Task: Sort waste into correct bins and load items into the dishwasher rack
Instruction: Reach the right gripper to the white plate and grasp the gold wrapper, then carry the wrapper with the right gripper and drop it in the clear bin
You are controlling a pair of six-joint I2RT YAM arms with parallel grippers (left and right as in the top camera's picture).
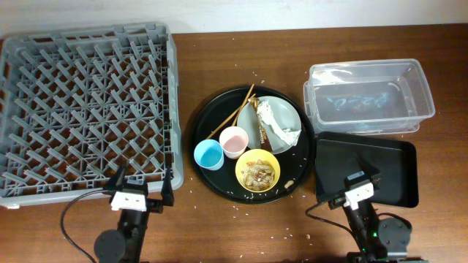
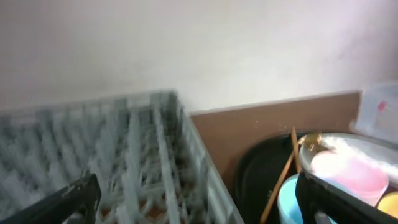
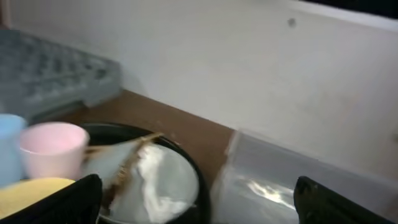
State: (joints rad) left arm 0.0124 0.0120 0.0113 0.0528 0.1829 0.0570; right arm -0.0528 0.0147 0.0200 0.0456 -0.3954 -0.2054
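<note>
Across the tabletop: dark brown wood table [image 1: 241,234] with a visible grain, dotted with pale crumbs [image 1: 307,236].
Behind it: plain off-white wall [image 1: 292,11] meeting the far table edge.
Far left: dishwasher rack [image 1: 80,109], grey, pegs upright, nothing loaded in it.
Centre: round black tray [image 1: 203,117] just right of the rack.
On that tray: pale grey plate [image 1: 281,109] at the back right, with the crumpled white-silver wrapper [image 1: 278,124] lying on it and the small brown-gold wrapper [image 1: 261,133] at the plate's left edge.
Chopsticks [image 1: 232,115]: slanted, upper ends near the plate rim.
Cups: pink cup [image 1: 234,141] and light-blue cup [image 1: 208,154] side by side, both upright.
Yellow bowl [image 1: 242,172]: at the tray's front, holding tan food scraps [image 1: 259,172].
Bins: clear tub [image 1: 424,95] at the far right; shallow black tray [image 1: 395,175] in front of it, close by.
Left gripper [image 1: 143,180]: fingers spread wide, holding nothing, at the rack's near right corner.
Right gripper [image 3: 196,190]: fingers spread wide, holding nothing, over the black tray's near left edge.
Left wrist view: blurred.
</note>
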